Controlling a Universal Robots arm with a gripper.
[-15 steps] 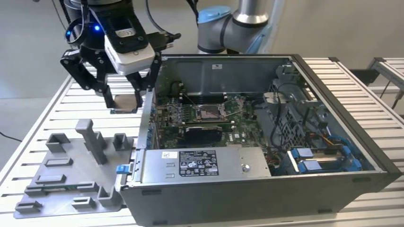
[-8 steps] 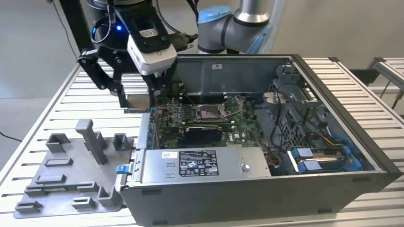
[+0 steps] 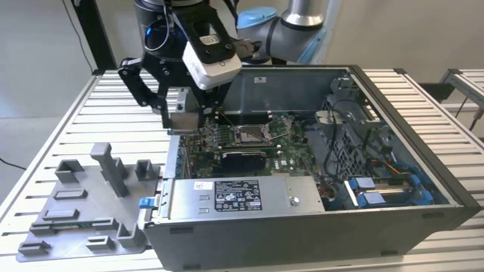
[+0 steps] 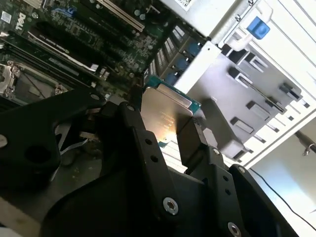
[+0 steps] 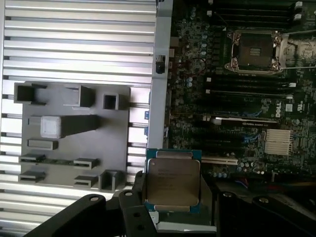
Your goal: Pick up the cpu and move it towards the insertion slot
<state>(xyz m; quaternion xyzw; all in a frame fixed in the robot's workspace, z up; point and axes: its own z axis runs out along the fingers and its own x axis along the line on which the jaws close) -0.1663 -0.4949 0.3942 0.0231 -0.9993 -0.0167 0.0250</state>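
My gripper (image 3: 187,126) is shut on the cpu (image 3: 185,119), a thin square plate with a pale metal top and a green rim. In both wrist views the black fingers (image 4: 134,129) clamp the cpu (image 4: 165,114) (image 5: 172,178) by opposite edges. It hangs in the air over the open computer case's wall, on the exterior view's left side of the case. The insertion slot (image 3: 252,134) (image 5: 255,50) is a square socket with a shiny metal frame on the green motherboard. It lies inside the case, apart from the cpu and to the exterior view's right of it.
A grey fixture plate (image 3: 83,218) (image 5: 74,143) with raised blocks lies on the slatted metal table (image 3: 45,141) beside the case. Inside the case are a white-labelled metal box (image 3: 234,198), a black block (image 3: 242,161), cables and blue drive clips (image 3: 378,190).
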